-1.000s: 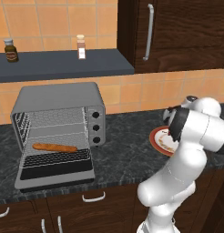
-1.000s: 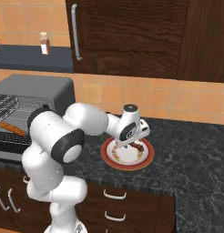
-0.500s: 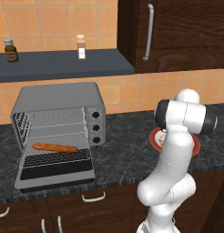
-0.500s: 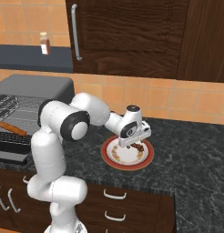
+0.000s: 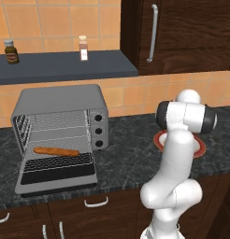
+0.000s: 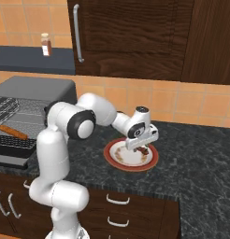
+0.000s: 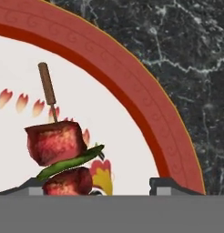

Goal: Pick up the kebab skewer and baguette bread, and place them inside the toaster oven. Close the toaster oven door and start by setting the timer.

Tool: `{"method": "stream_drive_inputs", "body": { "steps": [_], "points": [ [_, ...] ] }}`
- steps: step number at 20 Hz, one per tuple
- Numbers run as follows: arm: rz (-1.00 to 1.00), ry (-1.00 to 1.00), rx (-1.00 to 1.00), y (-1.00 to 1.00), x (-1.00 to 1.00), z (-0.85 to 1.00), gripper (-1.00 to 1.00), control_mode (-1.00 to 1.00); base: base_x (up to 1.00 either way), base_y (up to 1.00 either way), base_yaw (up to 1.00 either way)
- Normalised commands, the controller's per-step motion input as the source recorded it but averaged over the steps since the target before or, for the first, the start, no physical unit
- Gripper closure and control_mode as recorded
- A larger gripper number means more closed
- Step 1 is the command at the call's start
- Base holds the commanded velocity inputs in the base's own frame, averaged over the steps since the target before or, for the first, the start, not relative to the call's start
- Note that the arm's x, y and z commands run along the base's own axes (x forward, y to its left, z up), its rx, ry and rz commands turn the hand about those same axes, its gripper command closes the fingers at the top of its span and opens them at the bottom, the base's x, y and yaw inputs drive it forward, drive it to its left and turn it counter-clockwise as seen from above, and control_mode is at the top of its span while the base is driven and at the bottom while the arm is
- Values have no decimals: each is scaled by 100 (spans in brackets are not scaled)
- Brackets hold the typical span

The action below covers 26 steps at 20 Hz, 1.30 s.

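Observation:
The kebab skewer (image 7: 54, 143), a thin stick with dark red chunks and a green slice, lies on a white plate with a red rim (image 7: 145, 104). My gripper (image 7: 96, 185) hangs straight over it, open, one fingertip on each side of the chunks and a gap on the right. Seen from the right base, the gripper (image 6: 141, 144) sits low on the plate (image 6: 118, 161) at the skewer (image 6: 144, 150). The baguette bread (image 5: 56, 151) lies on a rack inside the toaster oven (image 5: 61, 100). The toaster oven door (image 5: 56, 179) is folded down flat.
Three black knobs (image 5: 99, 130) run down the oven's right front. Two small bottles (image 5: 82, 48) stand on the dark shelf above. Dark wood cabinets hang over the plate. Black speckled counter (image 6: 196, 154) lies to the right of the plate.
The arm has swung its elbow more upright and the hand has shifted a little to the right over the plate. The baguette and the oven have not moved.

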Motion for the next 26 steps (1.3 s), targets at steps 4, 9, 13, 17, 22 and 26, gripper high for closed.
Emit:
{"method": "stream_drive_inputs", "body": {
  "steps": [4,9,13,17,22,26],
  "points": [
    [1,0,0,0,-48,-39,100,-100,0,0,0],
    [6,-1,0,4,-80,-3,100,-100,0,0,0],
    [11,0,0,41,-58,65,100,-100,0,0,0],
    [17,0,-6,91,-70,100,100,-100,0,0,0],
    [11,0,-6,100,-65,60,100,-100,0,0,0],
    [10,1,-1,100,-49,26,100,-100,0,0,0]
  ]
}}
